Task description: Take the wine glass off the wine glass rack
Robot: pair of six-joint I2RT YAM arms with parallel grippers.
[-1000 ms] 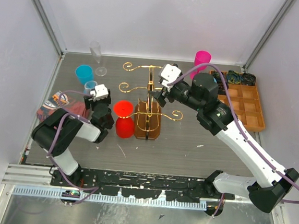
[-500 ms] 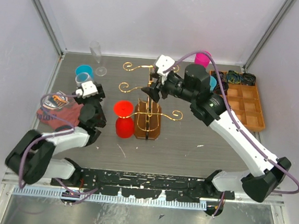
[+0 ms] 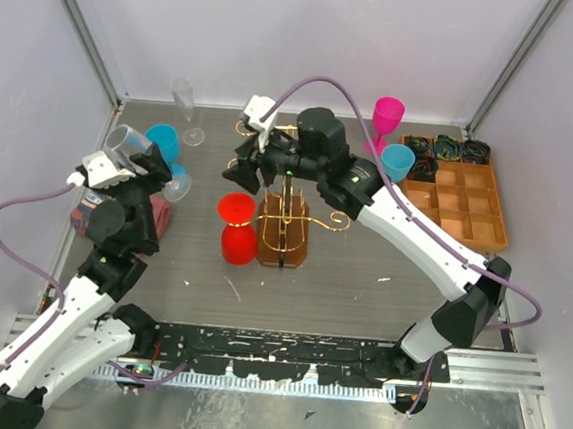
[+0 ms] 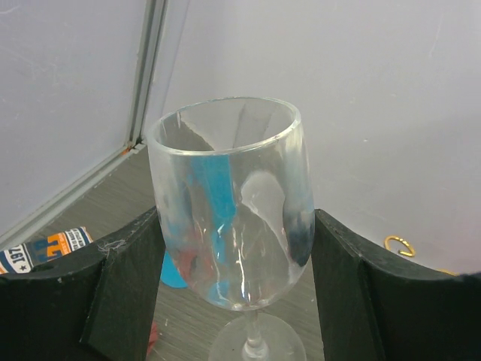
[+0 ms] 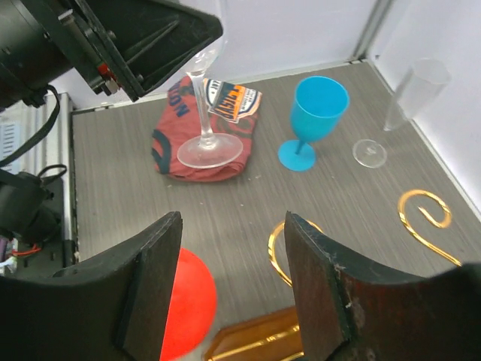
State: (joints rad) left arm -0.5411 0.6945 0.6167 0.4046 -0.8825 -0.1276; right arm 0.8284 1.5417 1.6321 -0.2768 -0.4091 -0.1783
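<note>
Your left claw (image 4: 237,226) is clamped on the clear wine glass (image 4: 229,203) and has carried it further toward the table's (image 3: 382,273) left edge, well apart from the rack (image 3: 284,219), so that glass looks freed. The red glass (image 3: 237,228) stays at the rack's left side. Your right claw (image 5: 229,278) has swung over the rack, jaws apart and empty. You have six glasses: the held one, the red one, two blue glasses (image 3: 160,141), a pink glass (image 3: 386,116) and a tall flute (image 3: 184,103). There is one rack.

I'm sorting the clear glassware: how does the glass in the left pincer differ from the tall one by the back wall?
The wine glass has a wide, rounded bowl; the flute is narrow and straight-sided. The wine glass is gripped by its bowl in the left pincer, off the table; the flute stands free on the table. Both are clear, stemmed, with round feet.
</note>
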